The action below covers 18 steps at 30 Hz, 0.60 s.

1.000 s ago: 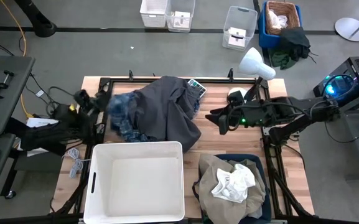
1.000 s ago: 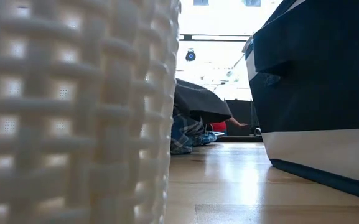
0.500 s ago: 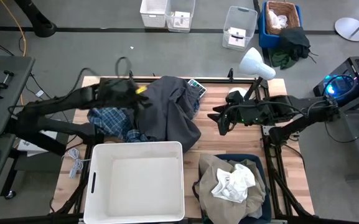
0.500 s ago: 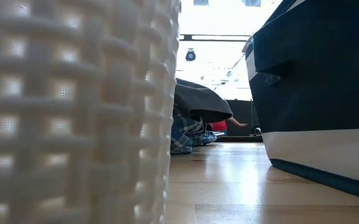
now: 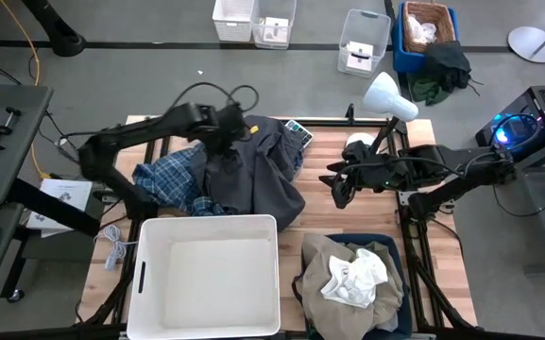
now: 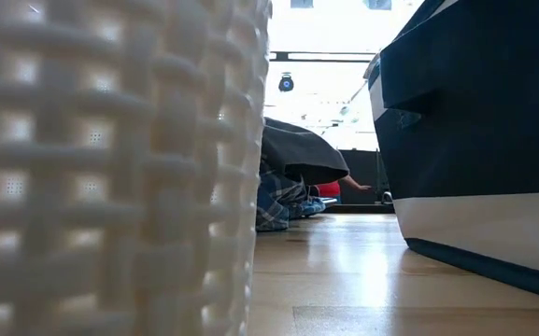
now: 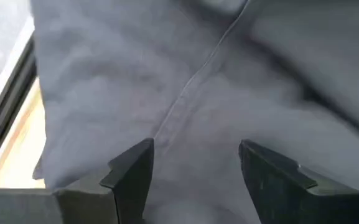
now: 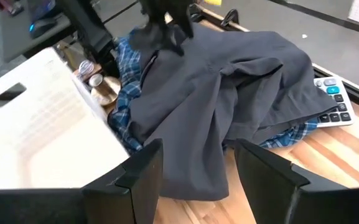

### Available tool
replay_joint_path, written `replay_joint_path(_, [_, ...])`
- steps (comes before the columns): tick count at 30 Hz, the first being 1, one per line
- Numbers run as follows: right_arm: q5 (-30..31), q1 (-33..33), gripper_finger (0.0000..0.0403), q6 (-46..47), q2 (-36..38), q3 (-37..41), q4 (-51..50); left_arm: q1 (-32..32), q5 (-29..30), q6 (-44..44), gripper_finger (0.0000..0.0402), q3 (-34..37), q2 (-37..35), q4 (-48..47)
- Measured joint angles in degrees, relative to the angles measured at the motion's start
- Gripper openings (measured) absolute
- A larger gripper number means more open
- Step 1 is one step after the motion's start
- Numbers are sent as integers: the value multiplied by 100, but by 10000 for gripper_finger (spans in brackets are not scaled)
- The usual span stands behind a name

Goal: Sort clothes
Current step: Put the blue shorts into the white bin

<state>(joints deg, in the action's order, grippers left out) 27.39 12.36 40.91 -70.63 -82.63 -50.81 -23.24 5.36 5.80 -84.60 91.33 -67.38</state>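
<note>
The dark grey garment (image 5: pixel 253 170) lies heaped on the far middle of the table, over the blue-and-white plaid shirt (image 5: pixel 170 181), which sticks out on its left. My left gripper (image 5: pixel 230 128) is open over the grey garment's far part (image 7: pixel 191 93). My right gripper (image 5: pixel 338 187) is open and holds nothing. It hangs to the right of the heap and points at it (image 8: pixel 229 99). The beige garment (image 5: pixel 333 253) and the white garment (image 5: pixel 355 280) lie in the dark bin (image 5: pixel 397 312) at the near right. My left gripper points down at the dark grey garment, one finger (image 7: pixel 129 167) on either side of a seam (image 7: pixel 185 102). I cannot tell whether the fingertips touch the cloth.
A white woven basket (image 5: pixel 206 276) stands at the near left and fills the left of the low view (image 6: pixel 110 168). A calculator (image 5: pixel 298 132) lies at the heap's far right edge. A white lamp (image 5: pixel 389 96) stands at the far right. Bare wood lies between the heap and my right gripper.
My left arm has swung from the table's left edge toward the right and far side, until it is over the grey garment. The plaid shirt's left part now lies spread farther toward the left edge. My right arm has moved slightly.
</note>
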Motion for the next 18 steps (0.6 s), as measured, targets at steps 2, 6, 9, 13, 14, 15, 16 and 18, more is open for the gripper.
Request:
replay_joint_path(2, [141, 0, 195, 123, 0, 0, 0, -36, 7, -228, 227, -42, 313, -157])
replay_joint_path(6, [304, 0, 195, 330, 0, 0, 0, -79, -5, -554, 227, -42, 907, -329])
replay_joint_path(9, [418, 0, 195, 518, -10, 0, 1, -114, 7, -795, 223, -42, 1348, -353])
replay_joint_path(13, [520, 0, 195, 713, -22, 0, 8, -116, 37, -1046, 155, -42, 1880, -403])
replay_joint_path(14, [523, 0, 195, 763, -27, 0, 16, -116, 58, -1059, 122, -42, 1988, -414])
replay_joint_path(15, [522, 0, 195, 809, -31, 0, 20, -116, 59, -1101, 82, -42, 2080, -430])
replay_joint_path(16, [521, 0, 195, 815, -31, 2, 29, -118, 50, -1163, 43, -42, 2148, -433])
replay_joint_path(18, [521, 0, 195, 817, -31, 2, 71, -120, 37, -1227, 17, -42, 2227, -425])
